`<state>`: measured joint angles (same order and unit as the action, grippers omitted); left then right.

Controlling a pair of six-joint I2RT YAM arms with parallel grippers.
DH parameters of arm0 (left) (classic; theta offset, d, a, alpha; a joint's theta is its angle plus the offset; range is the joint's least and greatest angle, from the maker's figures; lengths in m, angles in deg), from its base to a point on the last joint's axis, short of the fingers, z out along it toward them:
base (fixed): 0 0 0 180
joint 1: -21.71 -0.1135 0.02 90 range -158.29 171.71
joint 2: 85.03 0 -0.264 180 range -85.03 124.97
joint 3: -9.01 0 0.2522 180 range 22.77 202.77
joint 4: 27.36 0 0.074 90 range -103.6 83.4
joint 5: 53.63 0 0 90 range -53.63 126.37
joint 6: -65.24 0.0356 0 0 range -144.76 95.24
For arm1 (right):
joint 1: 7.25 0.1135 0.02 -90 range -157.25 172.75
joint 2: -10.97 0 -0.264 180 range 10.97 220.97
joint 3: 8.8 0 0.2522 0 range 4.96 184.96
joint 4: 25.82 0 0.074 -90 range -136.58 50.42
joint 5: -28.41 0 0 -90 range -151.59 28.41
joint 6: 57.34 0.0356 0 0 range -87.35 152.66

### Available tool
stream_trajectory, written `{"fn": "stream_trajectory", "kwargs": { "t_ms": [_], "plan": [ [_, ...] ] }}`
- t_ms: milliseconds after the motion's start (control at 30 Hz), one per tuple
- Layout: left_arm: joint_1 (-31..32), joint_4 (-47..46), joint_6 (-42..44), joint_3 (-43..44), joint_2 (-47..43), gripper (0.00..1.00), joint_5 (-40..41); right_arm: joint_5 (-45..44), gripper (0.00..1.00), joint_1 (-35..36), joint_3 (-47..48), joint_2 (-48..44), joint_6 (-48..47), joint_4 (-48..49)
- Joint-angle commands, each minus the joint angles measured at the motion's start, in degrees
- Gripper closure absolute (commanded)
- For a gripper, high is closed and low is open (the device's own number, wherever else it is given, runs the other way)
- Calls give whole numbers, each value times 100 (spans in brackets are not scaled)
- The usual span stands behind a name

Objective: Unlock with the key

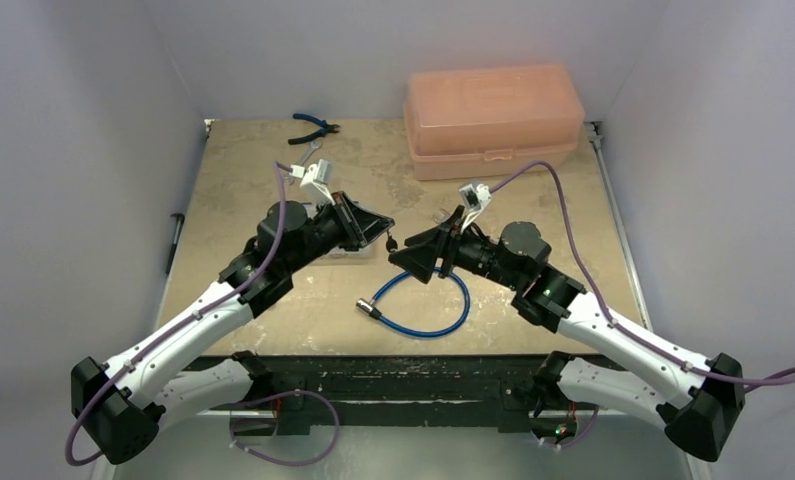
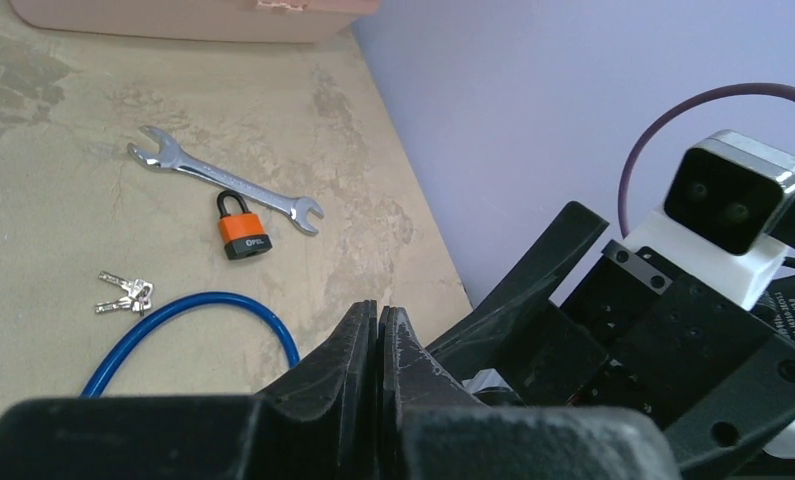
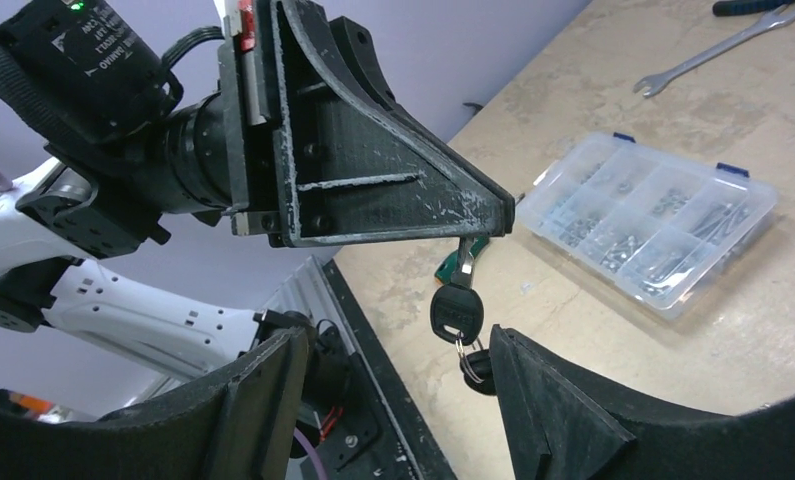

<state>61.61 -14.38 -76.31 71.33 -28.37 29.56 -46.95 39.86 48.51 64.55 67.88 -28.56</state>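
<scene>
My left gripper [image 1: 381, 232] is shut on the metal blade of the key [image 3: 457, 312]. The key's black head hangs below the fingertips [image 3: 493, 212], with a like key [image 3: 478, 368] dangling on the same ring. In the left wrist view the left gripper [image 2: 378, 312] shows closed jaws and the key is hidden. My right gripper [image 3: 398, 350] is open, its fingers on either side of the hanging keys and not touching them. The orange padlock [image 2: 241, 228] lies on the table beside a wrench [image 2: 223, 180], far from both grippers.
A bare silver key bunch [image 2: 123, 293] and a blue cable [image 2: 208, 305] lie near the padlock. A clear parts organizer [image 3: 653, 220] sits under the left arm. A pink box [image 1: 493, 120] and pliers [image 1: 313, 125] are at the back. A second wrench [image 3: 718, 48] lies beyond the organizer.
</scene>
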Motion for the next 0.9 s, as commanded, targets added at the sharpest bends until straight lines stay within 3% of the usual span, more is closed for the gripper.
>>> {"fn": "stream_trajectory", "kwargs": {
  "t_ms": [0,700,867],
  "plan": [
    [15,-374,-27,317,-123,100,31,280,27,-53,-54,144,221,531],
    [12,-582,-88,218,-290,100,-93,331,45,-79,84,501,390,906],
    [9,-544,-97,190,-336,100,-71,329,41,-79,105,476,437,970]
  ]
}}
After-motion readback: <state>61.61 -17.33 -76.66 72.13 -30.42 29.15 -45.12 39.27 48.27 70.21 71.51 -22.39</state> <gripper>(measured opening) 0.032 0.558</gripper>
